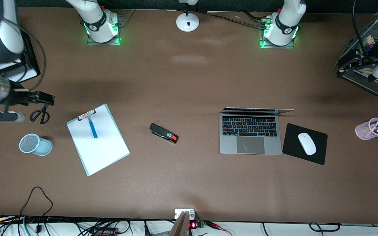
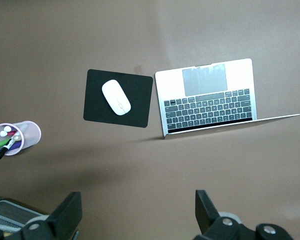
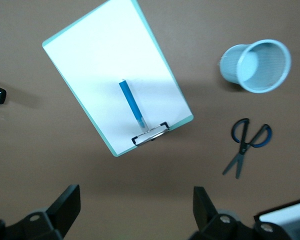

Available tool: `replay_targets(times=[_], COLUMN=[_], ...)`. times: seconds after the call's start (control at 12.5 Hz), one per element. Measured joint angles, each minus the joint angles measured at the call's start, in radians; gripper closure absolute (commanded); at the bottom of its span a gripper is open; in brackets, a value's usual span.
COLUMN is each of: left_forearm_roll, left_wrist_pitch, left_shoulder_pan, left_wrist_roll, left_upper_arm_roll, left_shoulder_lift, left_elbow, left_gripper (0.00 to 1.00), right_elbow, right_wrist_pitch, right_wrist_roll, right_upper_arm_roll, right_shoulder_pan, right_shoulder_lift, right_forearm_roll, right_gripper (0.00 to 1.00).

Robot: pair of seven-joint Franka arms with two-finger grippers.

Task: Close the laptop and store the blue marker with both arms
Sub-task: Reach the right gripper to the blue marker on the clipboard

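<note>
The laptop (image 1: 250, 134) stands open on the table, its lid raised, toward the left arm's end; it also shows in the left wrist view (image 2: 207, 97). The blue marker (image 1: 93, 127) lies on a white clipboard (image 1: 97, 139) toward the right arm's end, one end under the clip; the right wrist view shows it too (image 3: 131, 102). My left gripper (image 2: 138, 212) is open and empty, high in the air beside a wire tray (image 1: 372, 83). My right gripper (image 3: 137, 207) is open and empty, high over the table's right-arm end near the scissors (image 1: 40, 115).
A white mouse (image 1: 306, 143) on a black pad (image 1: 317, 154) lies beside the laptop. A pink pen cup (image 1: 371, 129) stands near the wire tray. A black stapler (image 1: 163, 133) lies between clipboard and laptop. A light-blue mesh cup (image 1: 35, 144) sits beside the clipboard.
</note>
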Motion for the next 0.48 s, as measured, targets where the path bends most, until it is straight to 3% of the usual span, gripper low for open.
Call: replay_targets(times=[0.48], left_forearm_roll=[0.0], left_wrist_pitch=[0.0], left_shoulder_pan=[-0.032], left_wrist_roll=[0.0], left_upper_arm_roll=[0.028], left_shoulder_lift=[0.0], left_elbow=[-0.002], left_gripper=[0.0], right_elbow=[0.0], right_wrist_pitch=[0.19], right_wrist_roll=[-0.029], right_upper_arm_roll=[0.004], right_shoulder_pan=[0.049], right_shoulder_lift=[0.144], right_forearm_roll=[0.001], right_gripper=[0.0])
